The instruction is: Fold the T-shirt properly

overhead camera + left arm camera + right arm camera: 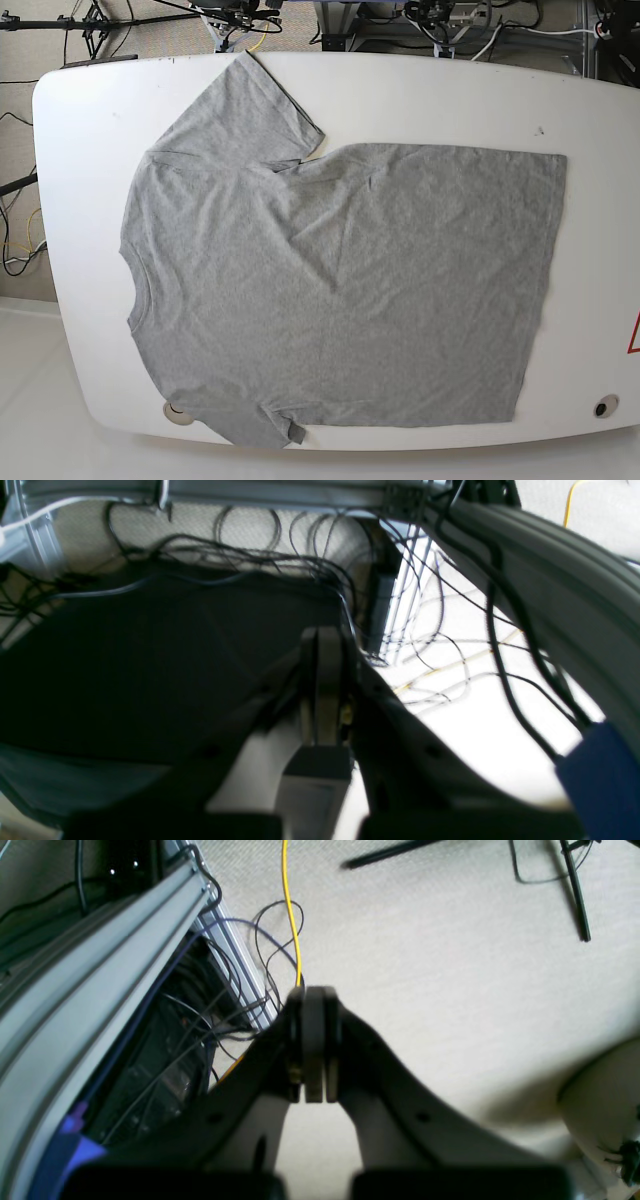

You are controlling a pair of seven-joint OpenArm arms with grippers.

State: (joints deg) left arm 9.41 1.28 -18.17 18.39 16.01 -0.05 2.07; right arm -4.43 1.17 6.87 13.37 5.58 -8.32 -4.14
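The heather-grey T-shirt point(340, 290) lies flat, plain side up, on the white table point(420, 100). Its neck point(135, 290) points left and its hem point(550, 280) right. One sleeve point(245, 110) spreads toward the far edge, while the other point(268, 428) is bunched at the near edge. Both grippers show at the top of the base view, beyond the far edge. In the left wrist view my left gripper point(322, 635) is shut with nothing in it, over a dark mat and floor cables. My right gripper point(313, 992) is shut and empty above beige carpet. The shirt is in neither wrist view.
Aluminium frame rails point(100, 955) and tangled black cables point(280, 555) lie below the arms, with a yellow cable point(290, 910) on the carpet. The table has a round hole at each near corner point(603, 407) point(176, 408). Stands and wiring crowd the floor beyond the far edge point(240, 15).
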